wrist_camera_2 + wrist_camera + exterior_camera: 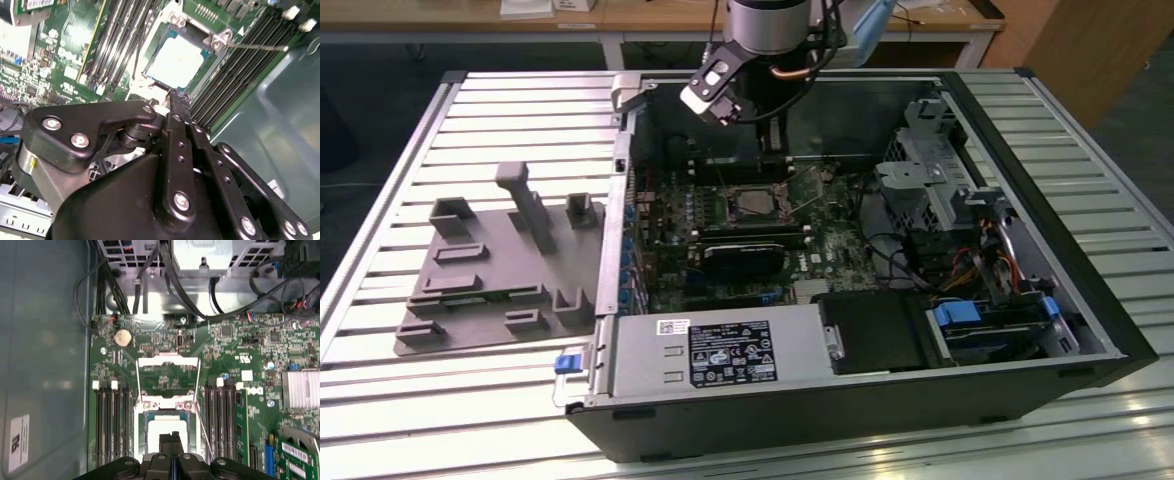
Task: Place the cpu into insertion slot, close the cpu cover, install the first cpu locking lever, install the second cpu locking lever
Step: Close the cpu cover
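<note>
The cpu (161, 429) lies flat in the insertion slot (138, 436), its silvery top bright in the second wrist view (175, 62). The cpu cover (168, 360) is swung open and lies back from the socket, with green board showing through its cut-out. A thin wire locking lever (204, 432) stands free beside the socket, also seen as a raised lever (255, 47). My gripper (172, 439) hangs just over the chip's near edge with its fingers pressed together and nothing between them. In the exterior view the gripper (775, 166) reaches down into the case above the socket (747, 203).
Memory slots (112, 425) flank the socket on both sides. A black rectangular module (750, 252) sits on the board on the near side of the socket. Cables (150, 275) and a drive cage (927, 180) crowd one end of the case. A grey fixture plate (494, 270) lies on the table at the exterior view's left.
</note>
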Tool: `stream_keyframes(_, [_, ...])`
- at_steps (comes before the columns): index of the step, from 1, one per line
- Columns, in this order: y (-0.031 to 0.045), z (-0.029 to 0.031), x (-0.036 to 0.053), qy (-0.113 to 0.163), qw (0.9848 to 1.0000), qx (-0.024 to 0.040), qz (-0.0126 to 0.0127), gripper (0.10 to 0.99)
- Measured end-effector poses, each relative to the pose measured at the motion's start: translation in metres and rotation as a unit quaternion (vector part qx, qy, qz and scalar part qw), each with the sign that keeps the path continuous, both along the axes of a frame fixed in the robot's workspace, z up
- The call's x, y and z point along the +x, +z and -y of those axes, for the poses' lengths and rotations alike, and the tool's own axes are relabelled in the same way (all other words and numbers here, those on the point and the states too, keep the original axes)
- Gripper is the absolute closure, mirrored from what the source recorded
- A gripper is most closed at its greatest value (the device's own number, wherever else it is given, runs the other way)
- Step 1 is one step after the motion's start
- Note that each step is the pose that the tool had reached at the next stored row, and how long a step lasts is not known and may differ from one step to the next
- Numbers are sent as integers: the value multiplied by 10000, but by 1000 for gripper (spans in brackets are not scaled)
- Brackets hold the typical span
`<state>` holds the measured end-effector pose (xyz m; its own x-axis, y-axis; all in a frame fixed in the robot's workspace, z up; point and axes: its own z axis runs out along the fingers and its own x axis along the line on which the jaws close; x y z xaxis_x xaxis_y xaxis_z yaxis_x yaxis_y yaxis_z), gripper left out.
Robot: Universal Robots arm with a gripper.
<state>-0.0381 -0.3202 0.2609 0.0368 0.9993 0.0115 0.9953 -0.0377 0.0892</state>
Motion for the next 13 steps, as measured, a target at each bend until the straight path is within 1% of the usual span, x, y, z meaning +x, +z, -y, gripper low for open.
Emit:
stream_keyframes(8, [0, -4, 169, 0, 10000, 0, 0, 984])
stream_keyframes(13, [0, -8, 254, 0, 10000, 0, 0, 984])
